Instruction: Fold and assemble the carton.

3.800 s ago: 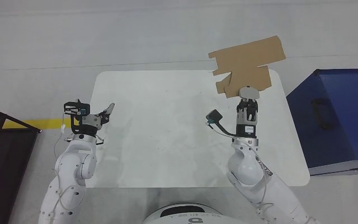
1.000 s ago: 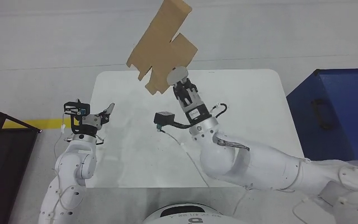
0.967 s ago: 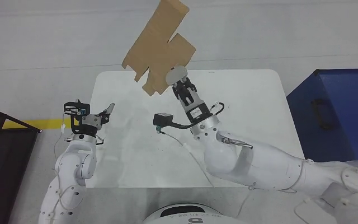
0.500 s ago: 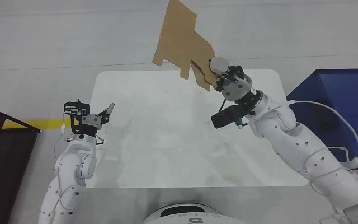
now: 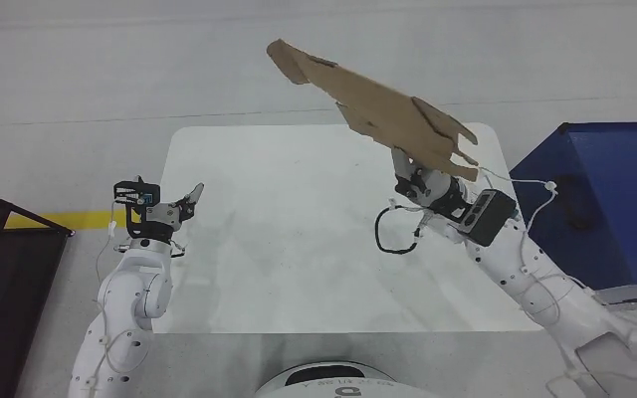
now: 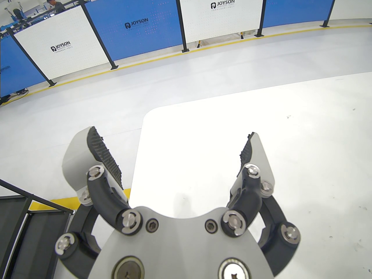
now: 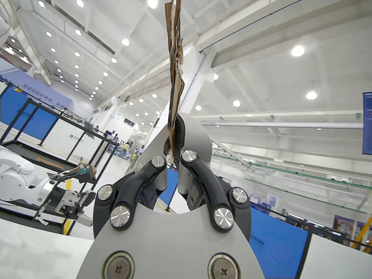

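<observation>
A flat, unfolded brown carton (image 5: 383, 104) is held up in the air over the far right part of the white table (image 5: 299, 259). My right gripper (image 5: 416, 169) is shut on its lower edge. In the right wrist view the carton (image 7: 175, 68) shows edge-on, pinched between the fingers of the right gripper (image 7: 173, 134) and rising toward the ceiling. My left gripper (image 5: 191, 195) stands open over the table's left edge, far from the carton. In the left wrist view the left gripper (image 6: 174, 152) has nothing between its ribbed pads.
A dark blue bin (image 5: 582, 209) stands off the table's right side. A black frame (image 5: 25, 269) sits on the floor at the left, beside a yellow floor line (image 5: 85, 217). Blue and white partition panels (image 6: 174, 15) stand across the floor beyond the table.
My right arm has swung to the right and turned over. The carton tipped up from nearly level to a steep slant reaching out toward the far left. My left arm kept still.
</observation>
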Controlling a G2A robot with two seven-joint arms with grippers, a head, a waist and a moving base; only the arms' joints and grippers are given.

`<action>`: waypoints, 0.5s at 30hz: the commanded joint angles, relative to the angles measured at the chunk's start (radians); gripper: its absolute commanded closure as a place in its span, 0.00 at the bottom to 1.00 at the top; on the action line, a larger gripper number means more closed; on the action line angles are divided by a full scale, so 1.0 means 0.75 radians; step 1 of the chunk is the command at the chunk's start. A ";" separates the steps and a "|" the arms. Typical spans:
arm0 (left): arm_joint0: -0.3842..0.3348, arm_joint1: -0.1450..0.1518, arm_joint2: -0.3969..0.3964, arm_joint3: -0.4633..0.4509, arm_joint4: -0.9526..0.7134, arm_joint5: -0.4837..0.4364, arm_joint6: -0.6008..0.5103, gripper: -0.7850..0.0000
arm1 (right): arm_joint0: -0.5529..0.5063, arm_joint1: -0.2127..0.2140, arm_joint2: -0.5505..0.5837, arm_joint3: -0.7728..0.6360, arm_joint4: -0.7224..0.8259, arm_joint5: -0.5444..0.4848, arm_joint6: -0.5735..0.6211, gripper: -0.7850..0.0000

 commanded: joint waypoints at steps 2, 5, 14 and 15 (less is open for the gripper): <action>0.000 0.000 0.000 0.000 0.000 0.000 0.000 0.00 | 0.034 -0.025 -0.025 0.042 -0.016 0.041 0.081 1.00; 0.000 0.000 0.000 0.000 0.000 0.000 0.000 0.00 | 0.034 -0.025 -0.025 0.042 -0.016 0.041 0.081 1.00; 0.000 0.000 0.000 0.000 0.000 0.000 0.000 0.00 | 0.026 -0.029 -0.038 0.014 0.038 -0.069 0.087 1.00; 0.000 0.000 0.000 0.000 0.000 0.000 0.000 0.00 | 0.036 -0.032 -0.031 0.033 0.086 -0.141 0.110 1.00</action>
